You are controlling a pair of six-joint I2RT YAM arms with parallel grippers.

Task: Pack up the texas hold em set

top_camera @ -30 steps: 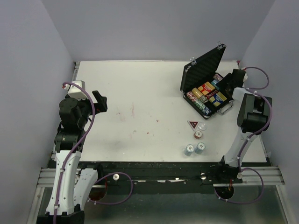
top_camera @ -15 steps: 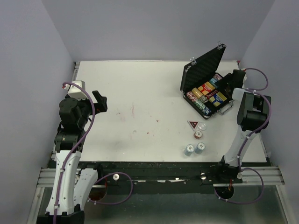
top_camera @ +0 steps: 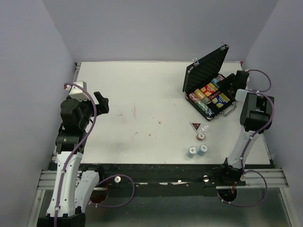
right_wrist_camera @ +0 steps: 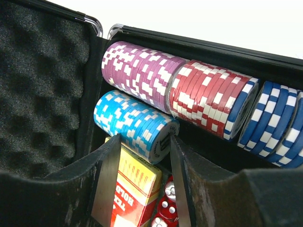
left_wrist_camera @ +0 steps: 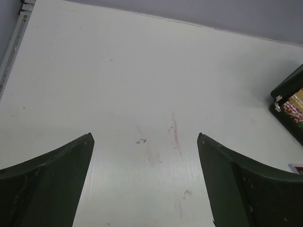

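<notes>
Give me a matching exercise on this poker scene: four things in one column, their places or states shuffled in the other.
Things:
1. purple chip row
2. light blue chip row
3. triangular marker
4. left gripper

Places or states:
A. open over the table, nothing between its fingers
B. in the case, end to end with the red chip row
C. lying on the table, outside the case
D. in the case, right beside the card deck

Pairs: 1-B, 2-D, 3-C, 4-A.
</notes>
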